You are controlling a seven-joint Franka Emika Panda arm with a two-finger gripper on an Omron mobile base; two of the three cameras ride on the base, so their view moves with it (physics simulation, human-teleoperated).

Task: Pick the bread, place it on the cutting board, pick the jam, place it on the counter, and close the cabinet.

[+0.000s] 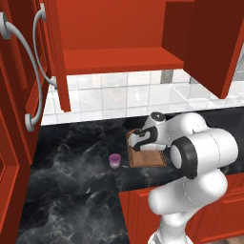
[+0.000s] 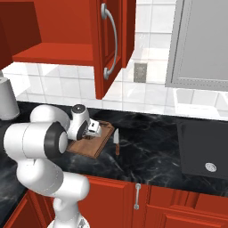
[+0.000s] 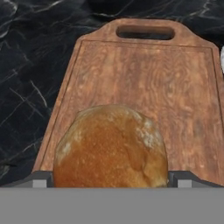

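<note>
The golden-brown bread (image 3: 111, 153) sits between my gripper's (image 3: 112, 179) fingertips (image 3: 41, 179), which are shut on its sides, low over the wooden cutting board (image 3: 144, 83). From the base, the gripper (image 1: 137, 142) hangs over the board (image 1: 148, 159) on the black counter (image 1: 71, 190), and the hand hides the roll. The same gripper (image 2: 91, 130) and board (image 2: 87, 146) show from the right. The purple jam jar (image 1: 114, 160) stands on the counter just left of the board. The red cabinet (image 1: 124, 59) above has both doors swung open.
A knife (image 2: 116, 141) lies on the counter right of the board. A dark sunken unit (image 2: 205, 147) sits at far right under a grey-fronted unit (image 2: 200, 40). The open cabinet door (image 2: 109, 44) hangs above the board. A pale grey object (image 2: 6, 100) stands at far left.
</note>
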